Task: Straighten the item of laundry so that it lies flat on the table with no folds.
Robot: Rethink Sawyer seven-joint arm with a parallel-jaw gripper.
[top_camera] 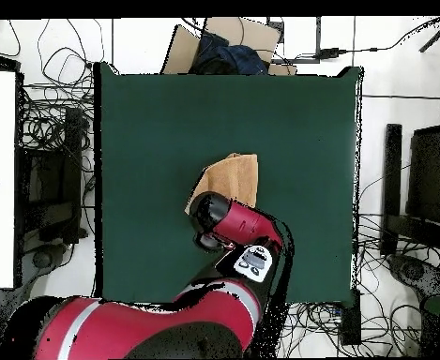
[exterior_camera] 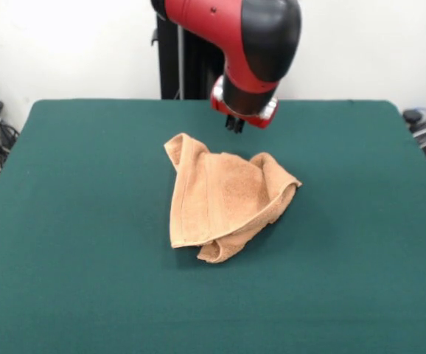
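claw [exterior_camera: 235,125]: we saw only dark tips under the wrist, hanging clear of the cloth; pressed together | towel [exterior_camera: 224,197]: just below and in front of the claw, bunched, edges folded over | worktop [exterior_camera: 73,221]: green, bare all round

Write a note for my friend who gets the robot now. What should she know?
Gripper: hanging above the table just behind the towel, holding nothing; it is shut.
Towel: near the table's middle, bunched and folded over itself, one flap curled up.
Done: no flattening visible.
Left: spread the towel out flat, no folds.
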